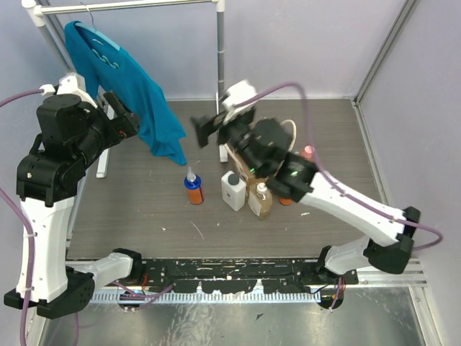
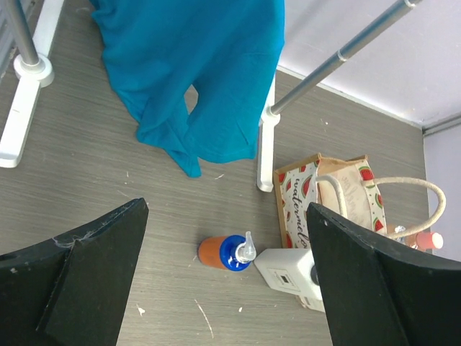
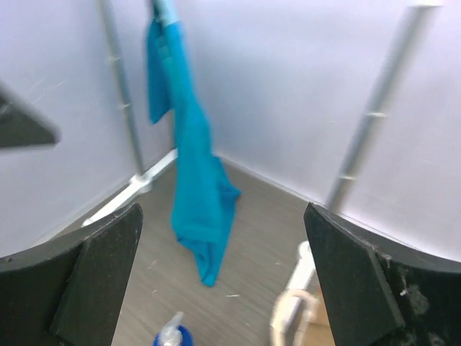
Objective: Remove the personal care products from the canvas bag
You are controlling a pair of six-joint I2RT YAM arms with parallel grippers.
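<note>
Right gripper (image 1: 205,127) (jaws wide apart, empty) high above canvas bag (image 2: 353,191); left gripper (image 1: 122,114) likewise spread, well apart

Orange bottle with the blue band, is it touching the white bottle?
Apart. In the top external view, a strip of table shows between the orange bottle and the white bottle.

1. We see a teal-blue cloth garment (image 1: 130,94) hanging on a white-and-grey metal clothes rack (image 1: 220,50) at the table's back left.
2. Its hem hangs low over the grey wood-grain tabletop (image 1: 144,209). We can't tell if they touch.
3. One white rack foot (image 2: 265,155) rests on the tabletop just right of the hem.
4. Plain pale lilac walls (image 1: 302,43) stand behind and to the right.
</note>
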